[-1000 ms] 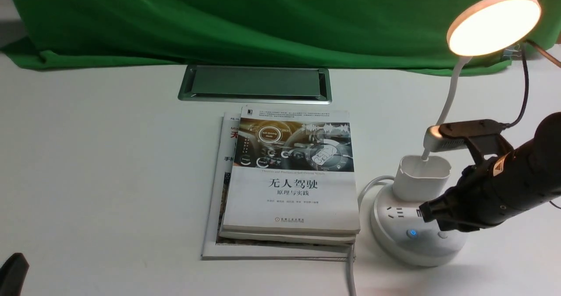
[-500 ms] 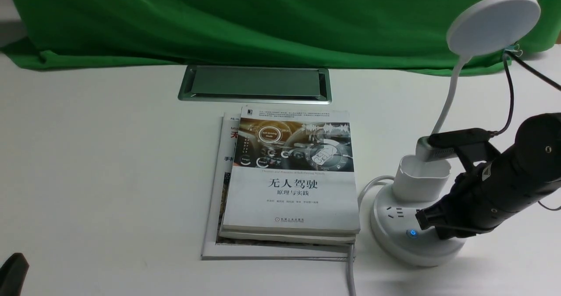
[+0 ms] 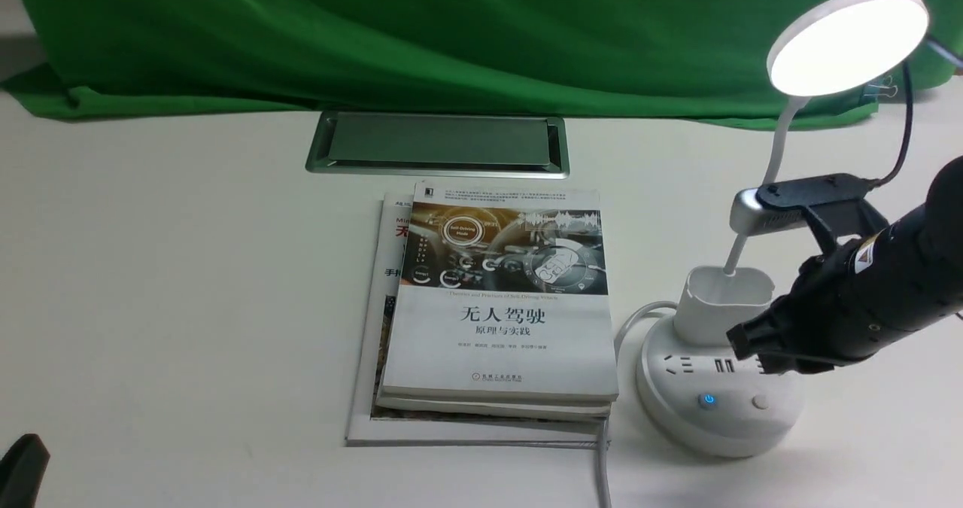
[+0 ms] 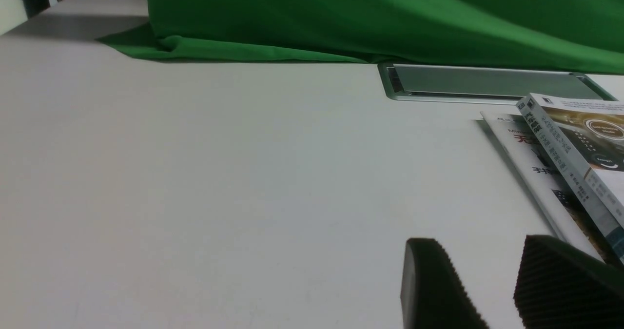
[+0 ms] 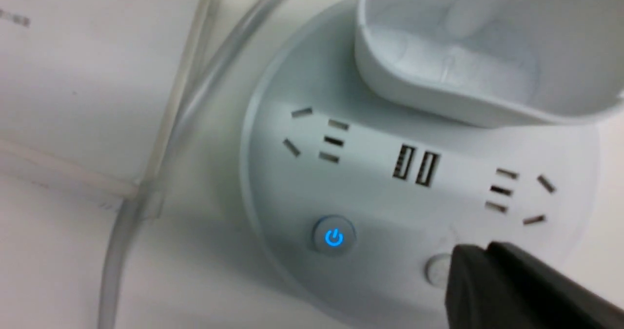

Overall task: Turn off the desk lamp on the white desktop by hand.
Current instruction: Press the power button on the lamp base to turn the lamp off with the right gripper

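The desk lamp [image 3: 722, 308] stands by the right edge of the counter [image 3: 188, 267], toward the near side, with its round base flat on the matte white top. Its neck rises nearly upright from the cup holder, leaning toward the far right corner. The lit disc head tilts down toward the books [image 3: 500, 305] at the middle. A green cloth [image 3: 451, 34] drapes the far edge behind a silver cable hatch [image 3: 436, 144].

The right tool [image 3: 745, 342] hangs just above the base, tips pressed together, gripping nothing. The right wrist view shows those tips beside the grey button [image 5: 436, 270], apart from the glowing blue power button [image 5: 334, 237].

The left wrist view shows the left tool [image 4: 480, 243], at the near left corner, parted and empty.
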Robot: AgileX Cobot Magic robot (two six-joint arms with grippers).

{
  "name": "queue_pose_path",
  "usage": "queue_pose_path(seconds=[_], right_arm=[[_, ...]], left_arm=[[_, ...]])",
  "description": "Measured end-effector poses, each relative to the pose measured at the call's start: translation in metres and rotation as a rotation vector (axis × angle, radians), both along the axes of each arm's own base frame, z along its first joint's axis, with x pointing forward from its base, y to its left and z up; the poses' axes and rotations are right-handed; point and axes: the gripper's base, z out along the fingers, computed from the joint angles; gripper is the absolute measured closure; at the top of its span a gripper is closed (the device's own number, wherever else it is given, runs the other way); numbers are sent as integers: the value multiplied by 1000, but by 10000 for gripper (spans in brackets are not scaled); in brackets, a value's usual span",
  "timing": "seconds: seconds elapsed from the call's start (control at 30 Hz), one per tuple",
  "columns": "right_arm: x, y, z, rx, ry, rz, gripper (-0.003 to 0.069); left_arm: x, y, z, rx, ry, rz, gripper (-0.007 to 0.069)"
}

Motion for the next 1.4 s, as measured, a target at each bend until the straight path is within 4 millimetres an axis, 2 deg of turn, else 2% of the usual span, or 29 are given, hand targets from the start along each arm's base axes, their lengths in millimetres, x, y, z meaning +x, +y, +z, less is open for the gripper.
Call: queue_pose_path(seconds=[0.3,0.5,0.63,0.87,1.03,1.4], right_arm=[[8,3,-34,-38,109,0,629],[10,3,-35,-40,112,6,629],[8,3,-29,-36,99,8,629],[-1,0,5,0,-10,7,629],[-2,-1,7,3,-18,7,629],[7,2,-33,-44,122,9,629]], left_arm=[[0,0,0,0,0,0,383],[0,0,0,0,0,0,383],[0,0,0,0,0,0,383],[0,0,0,0,0,0,383],[0,0,0,0,0,0,383],[0,0,0,0,0,0,383]])
